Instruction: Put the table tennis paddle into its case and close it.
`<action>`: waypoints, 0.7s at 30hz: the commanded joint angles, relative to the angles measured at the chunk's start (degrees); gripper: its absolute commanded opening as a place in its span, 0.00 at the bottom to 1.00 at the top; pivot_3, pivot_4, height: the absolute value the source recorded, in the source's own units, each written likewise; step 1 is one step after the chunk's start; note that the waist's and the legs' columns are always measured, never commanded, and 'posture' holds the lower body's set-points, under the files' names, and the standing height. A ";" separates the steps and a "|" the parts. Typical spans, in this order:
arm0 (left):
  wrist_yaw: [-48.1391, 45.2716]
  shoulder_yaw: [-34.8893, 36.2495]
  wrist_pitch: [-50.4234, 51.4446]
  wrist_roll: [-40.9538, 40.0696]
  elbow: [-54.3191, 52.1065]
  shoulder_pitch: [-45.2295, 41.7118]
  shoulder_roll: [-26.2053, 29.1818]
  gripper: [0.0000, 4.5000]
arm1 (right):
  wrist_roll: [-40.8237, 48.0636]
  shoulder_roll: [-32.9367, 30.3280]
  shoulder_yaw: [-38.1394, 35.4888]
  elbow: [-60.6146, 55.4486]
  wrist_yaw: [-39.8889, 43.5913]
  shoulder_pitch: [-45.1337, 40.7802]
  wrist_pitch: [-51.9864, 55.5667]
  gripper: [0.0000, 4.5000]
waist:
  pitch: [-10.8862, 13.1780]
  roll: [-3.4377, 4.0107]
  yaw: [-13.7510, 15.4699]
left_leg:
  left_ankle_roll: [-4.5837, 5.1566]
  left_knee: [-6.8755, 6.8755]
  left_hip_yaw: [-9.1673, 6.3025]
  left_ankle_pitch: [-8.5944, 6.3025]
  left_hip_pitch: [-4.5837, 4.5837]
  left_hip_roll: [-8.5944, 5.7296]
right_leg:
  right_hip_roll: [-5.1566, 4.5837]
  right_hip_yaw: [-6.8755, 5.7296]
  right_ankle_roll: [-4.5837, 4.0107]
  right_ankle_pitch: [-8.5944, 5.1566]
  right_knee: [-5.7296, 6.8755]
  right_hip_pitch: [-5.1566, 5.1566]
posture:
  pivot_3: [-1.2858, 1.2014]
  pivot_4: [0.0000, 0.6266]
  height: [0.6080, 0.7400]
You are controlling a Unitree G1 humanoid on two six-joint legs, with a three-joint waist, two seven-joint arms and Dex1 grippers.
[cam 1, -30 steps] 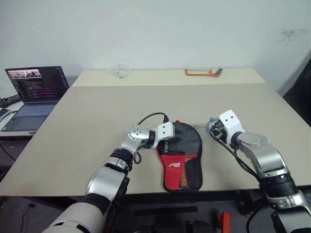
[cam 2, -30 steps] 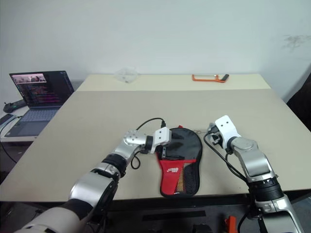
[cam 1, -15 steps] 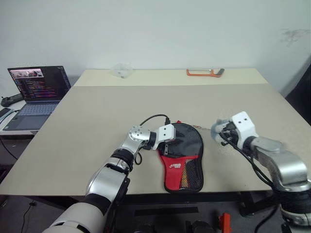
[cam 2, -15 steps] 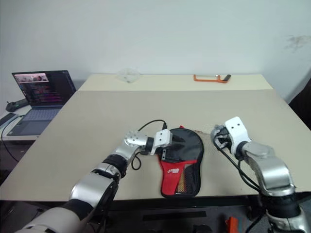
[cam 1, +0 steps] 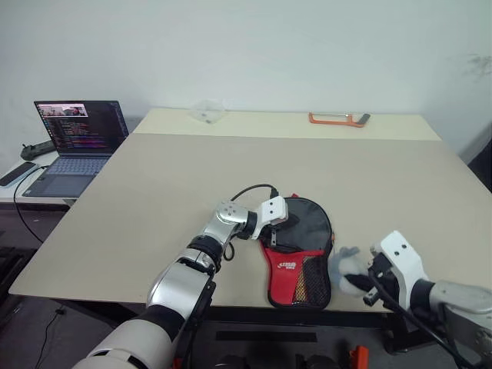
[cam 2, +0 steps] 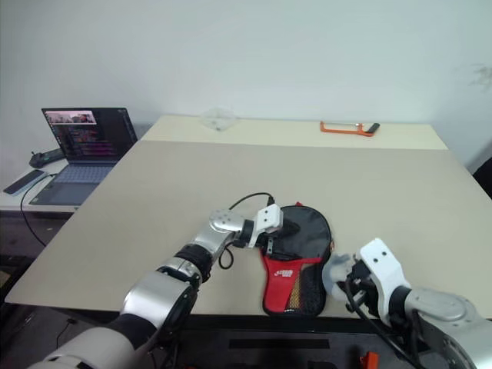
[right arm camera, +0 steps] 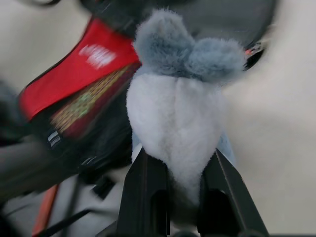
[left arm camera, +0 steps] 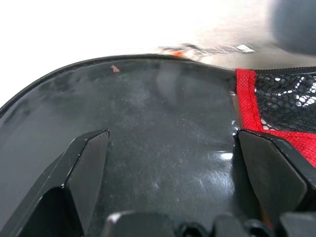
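Black and red fabric, the case (cam 1: 298, 252) lies flat near the front edge of the beige surface (cam 1: 154, 192), round black part away from the robot, red part and mesh patch toward it. Through the mesh something light and wood-coloured shows, probably the handle of the table tennis paddle (cam 1: 299, 286), so the paddle appears to be inside already. Whether the zipper is fully closed cannot be told, so the task looks nearly finished at most.

The left end effector (cam 1: 278, 228) hovers on or just over the case's black part, at its left edge, its two fingers (left arm camera: 86, 163) spread wide with nothing between them. Contact cannot be confirmed.

The right end effector (cam 1: 360, 283) is just beside the case's right side, near the surface's front edge, its fingers clamped on a small grey-and-white plush toy (right arm camera: 177, 111).
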 commanded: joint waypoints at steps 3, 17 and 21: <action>1.80 -4.12 1.55 5.52 3.62 0.76 -2.23 1.00 | 20.55 -6.19 -7.63 -2.18 -7.24 9.86 -6.72 0.05 | 0.01 -0.01 0.41 | 0.00 -0.02 -0.13 -0.01 0.01 0.03 | -0.05 -0.21 0.07 -0.05 -0.07 0.14 | 0.52 0.24 1.00; 4.26 -5.37 0.95 7.92 4.54 -0.57 -5.50 1.00 | 73.46 -23.58 -19.04 -2.18 -28.80 30.13 -17.33 0.05 | 0.09 -0.44 0.86 | 0.30 -0.02 -0.39 -0.20 -0.01 -0.05 | -0.27 -0.64 0.29 -0.08 -0.89 0.75 | 0.52 0.24 1.00; 4.41 -5.54 0.70 8.21 4.61 -0.67 -5.82 1.00 | 77.92 -17.98 -17.15 -2.18 -32.59 29.00 -11.41 0.05 | 0.05 -0.50 1.42 | 0.40 -0.03 -0.38 -0.32 -0.04 -0.05 | -0.28 -0.65 0.06 0.06 -0.93 0.74 | 0.52 0.24 1.00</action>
